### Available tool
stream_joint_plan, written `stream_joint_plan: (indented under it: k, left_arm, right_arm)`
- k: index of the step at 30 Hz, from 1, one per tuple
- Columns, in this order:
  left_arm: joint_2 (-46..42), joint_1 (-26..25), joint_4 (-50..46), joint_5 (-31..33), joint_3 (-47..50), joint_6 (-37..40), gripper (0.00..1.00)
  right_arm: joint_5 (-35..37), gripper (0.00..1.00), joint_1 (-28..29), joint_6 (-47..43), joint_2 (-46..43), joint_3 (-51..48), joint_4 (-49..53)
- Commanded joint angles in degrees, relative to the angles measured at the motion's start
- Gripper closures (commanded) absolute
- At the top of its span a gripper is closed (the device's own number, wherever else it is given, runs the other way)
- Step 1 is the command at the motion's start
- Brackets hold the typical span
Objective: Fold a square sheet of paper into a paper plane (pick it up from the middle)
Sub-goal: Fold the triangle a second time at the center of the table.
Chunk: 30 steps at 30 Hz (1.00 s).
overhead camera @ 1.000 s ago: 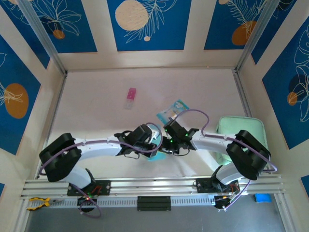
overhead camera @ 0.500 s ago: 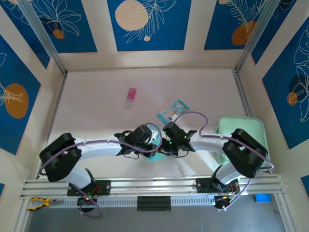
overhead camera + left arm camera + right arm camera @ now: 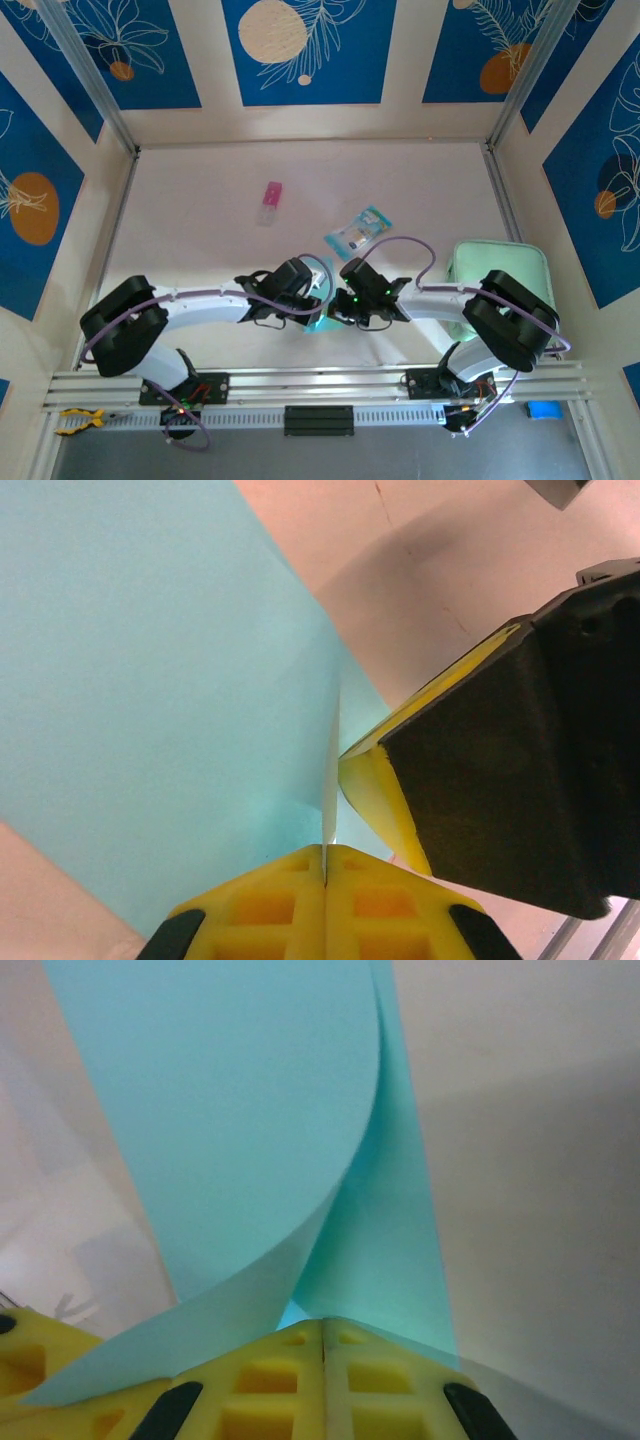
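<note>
Light-blue, thin, plain square sheet of paper (image 3: pixel 319 321) sits by the worktop's (image 3: pixel 200 230) near edge, about midway along it, caught between both tools. Left gripper (image 3: pixel 325 858) has its pads pressed together on an upright ridge of the sheet. Right gripper (image 3: pixel 322 1345) is likewise clamped on it, just beside the left. The sheet looks unmarked, curled over in a loop, one fold standing up. A teal-and-clear packet (image 3: pixel 358 233) and a small pink item (image 3: pixel 271 203) lie well apart, mid-worktop. A mint-green tray (image 3: pixel 505 268) is at the right edge.
</note>
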State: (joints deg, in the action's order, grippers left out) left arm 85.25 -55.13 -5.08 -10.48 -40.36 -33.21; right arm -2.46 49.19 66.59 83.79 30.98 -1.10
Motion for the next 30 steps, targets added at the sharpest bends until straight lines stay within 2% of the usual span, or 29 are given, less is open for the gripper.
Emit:
stream_joint_plan:
  k: [1, 6, 15, 30]
  left_arm:
    - [-1.2, 0.7, 0.7, 0.4, 0.5, -0.9, 1.00]
    - [-1.5, 1.3, -0.3, 1.0, 0.2, -0.3, 1.00]
    - [-0.2, 4.2, 0.3, -0.2, 1.2, 0.7, 1.00]
    - [1.8, 4.7, -1.9, 4.6, 0.5, 3.9, 1.00]
  right_arm:
    - [1.0, 0.96, 0.4, 1.1, -0.1, -0.9, -1.5]
    - [2.4, 0.97, 0.3, 1.0, 0.9, -1.2, 3.9]
    - [0.5, 0.99, -1.0, -1.5, 0.6, -1.6, 5.6]
    - [0.2, 0.99, -1.0, -2.3, 1.1, 0.3, 7.6]
